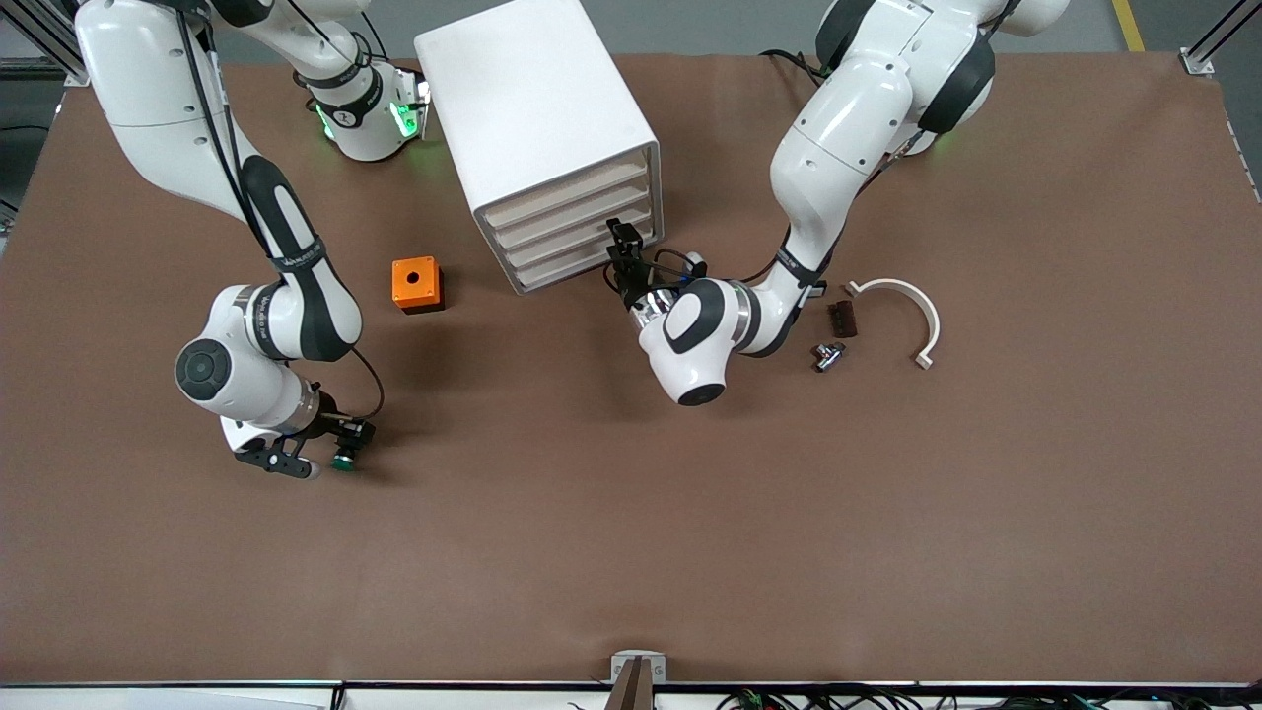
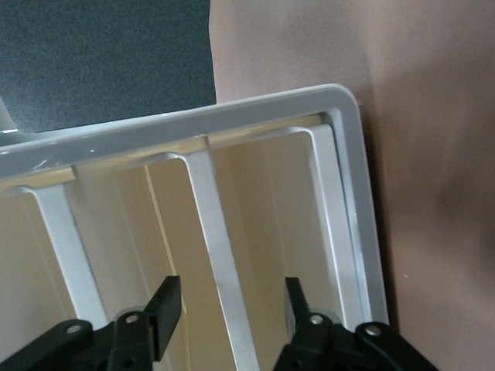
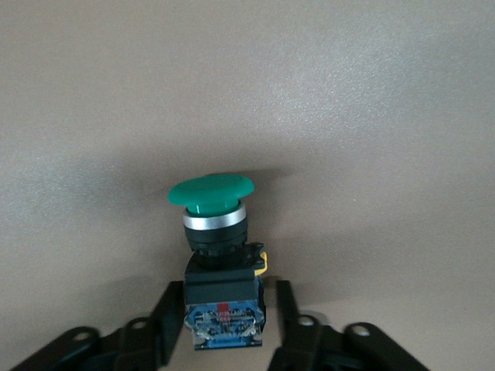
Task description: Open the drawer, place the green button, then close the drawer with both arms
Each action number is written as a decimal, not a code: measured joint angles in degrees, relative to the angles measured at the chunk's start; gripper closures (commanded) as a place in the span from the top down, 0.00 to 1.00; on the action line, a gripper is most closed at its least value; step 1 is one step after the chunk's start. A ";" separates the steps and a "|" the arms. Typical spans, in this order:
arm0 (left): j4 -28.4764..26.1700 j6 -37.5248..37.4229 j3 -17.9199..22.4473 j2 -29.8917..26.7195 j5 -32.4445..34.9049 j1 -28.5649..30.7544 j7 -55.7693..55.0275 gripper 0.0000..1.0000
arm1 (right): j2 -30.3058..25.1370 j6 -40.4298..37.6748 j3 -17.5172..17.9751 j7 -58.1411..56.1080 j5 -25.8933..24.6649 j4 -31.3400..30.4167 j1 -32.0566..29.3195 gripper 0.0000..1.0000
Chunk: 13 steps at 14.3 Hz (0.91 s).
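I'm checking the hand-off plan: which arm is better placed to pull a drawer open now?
Left. Its tool is at the cabinet's drawer fronts, fingers straddling a drawer's edge. The right tool is down at the green button, nearer the front camera than the orange box.

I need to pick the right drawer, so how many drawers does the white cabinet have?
4, stacked in the cabinet: top drawer, second drawer, third drawer, bottom drawer. All look closed. The left tool is at their fronts.
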 measured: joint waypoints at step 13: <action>-1.01 -2.05 -1.85 2.01 -0.11 -2.39 -0.07 0.17 | -3.79 -12.15 0.10 8.42 0.14 6.47 1.21 0.03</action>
